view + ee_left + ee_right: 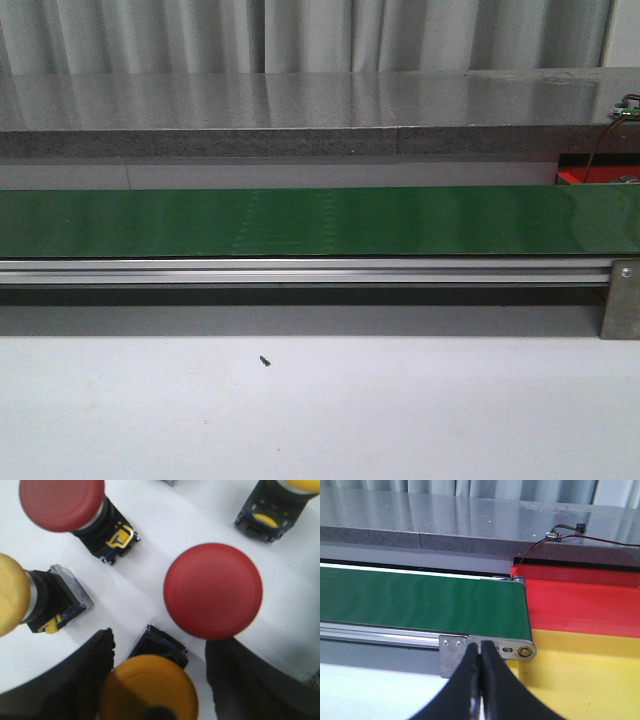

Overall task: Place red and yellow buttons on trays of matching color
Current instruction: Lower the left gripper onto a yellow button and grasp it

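Left gripper (159,680) sits wide open over a yellow button (147,687) among the buttons on white table – nothing grabbed. Right gripper (481,672) is pinched closed, empty, near the yellow tray (590,675) and red tray (580,605).

White table (400,420), green conveyor belt (320,222), small dark speck (264,360)

We see red buttons (213,590), yellow buttons (147,687), a green belt (320,221), and red (580,602) and yellow trays (580,675).
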Tool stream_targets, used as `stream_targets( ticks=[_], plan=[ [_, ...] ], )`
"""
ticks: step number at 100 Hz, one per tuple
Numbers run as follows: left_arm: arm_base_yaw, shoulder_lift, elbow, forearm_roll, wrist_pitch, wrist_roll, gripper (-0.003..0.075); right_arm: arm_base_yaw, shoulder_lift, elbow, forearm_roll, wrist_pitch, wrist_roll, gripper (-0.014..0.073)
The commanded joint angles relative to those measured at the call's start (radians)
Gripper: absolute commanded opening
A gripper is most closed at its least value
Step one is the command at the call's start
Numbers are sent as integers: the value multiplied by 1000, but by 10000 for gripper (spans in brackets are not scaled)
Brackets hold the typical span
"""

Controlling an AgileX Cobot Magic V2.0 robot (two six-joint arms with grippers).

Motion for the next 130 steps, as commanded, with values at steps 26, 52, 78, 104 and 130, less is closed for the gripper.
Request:
stream_targets(
  ticks=[26, 52, 78, 104, 130],
  plan=[
    [4, -40, -29, 18, -35, 1, 202, -6, -13, -19, -8, -85, 1, -69],
    [4, -101, -48, -33, 41, -1, 187, -6, -13, -19, -8, -85, 1, -69],
    [-27, -224, -183, -76, 241, 81, 187, -6, -13, -19, -8, -85, 1, -69],
    [-122, -250, -308, -343, 276, 330, 188, -6, -13, -19, -8, -85, 1, -69],
    [-229, -191, -342, -369, 208, 345, 187, -6, -13, -19, -8, -85, 1, -69]
  ],
)
